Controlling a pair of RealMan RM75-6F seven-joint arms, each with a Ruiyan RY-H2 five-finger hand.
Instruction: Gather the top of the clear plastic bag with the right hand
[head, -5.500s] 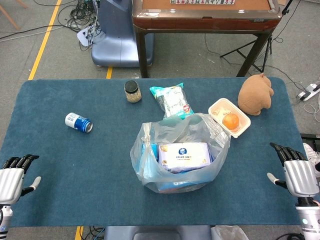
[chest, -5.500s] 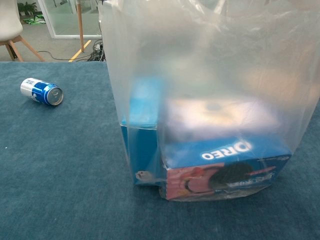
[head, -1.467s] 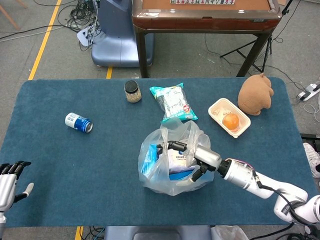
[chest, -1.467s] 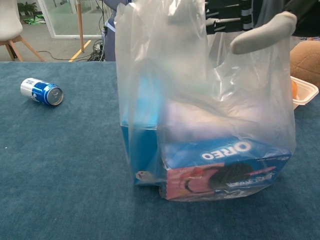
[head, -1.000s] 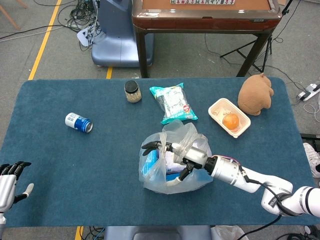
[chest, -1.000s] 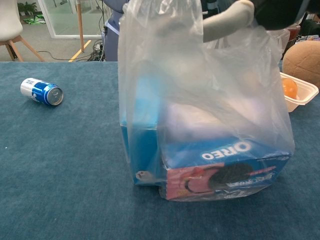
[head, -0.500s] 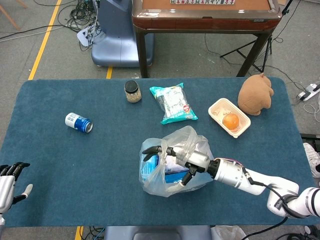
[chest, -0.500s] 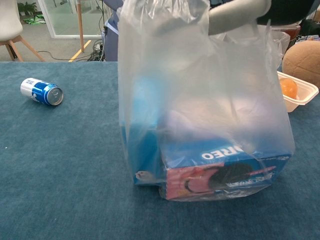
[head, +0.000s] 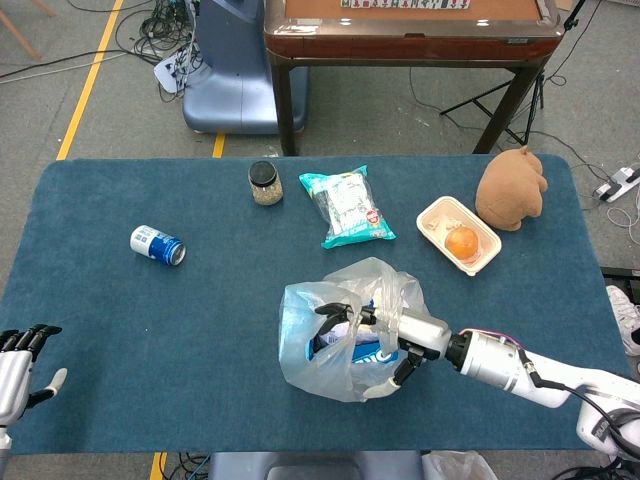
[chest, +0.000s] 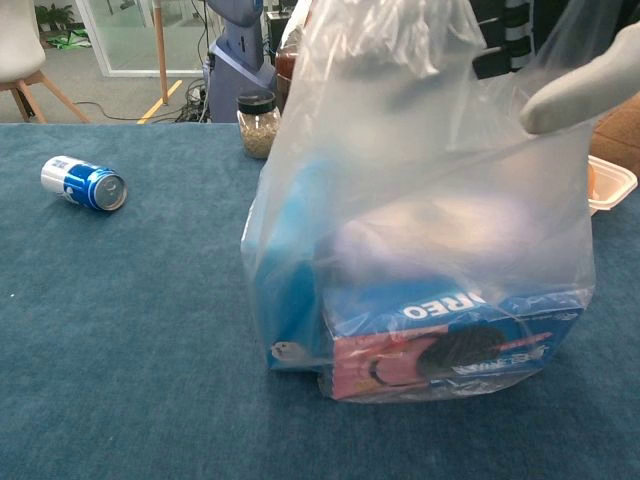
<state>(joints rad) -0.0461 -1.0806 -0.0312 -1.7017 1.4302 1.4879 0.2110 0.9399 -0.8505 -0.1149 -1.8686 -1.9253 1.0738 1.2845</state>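
Tabletop (head: 120, 330): can (head: 157, 245), jar (head: 265, 183), snack pkt (head: 346, 205).

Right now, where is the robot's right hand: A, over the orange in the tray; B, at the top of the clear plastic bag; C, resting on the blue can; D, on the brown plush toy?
B: the right hand sits in the bunched top of the clear plastic bag, far from the can.

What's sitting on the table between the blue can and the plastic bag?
Nothing: in the head view only bare blue table cloth lies between the can and the clear plastic bag.
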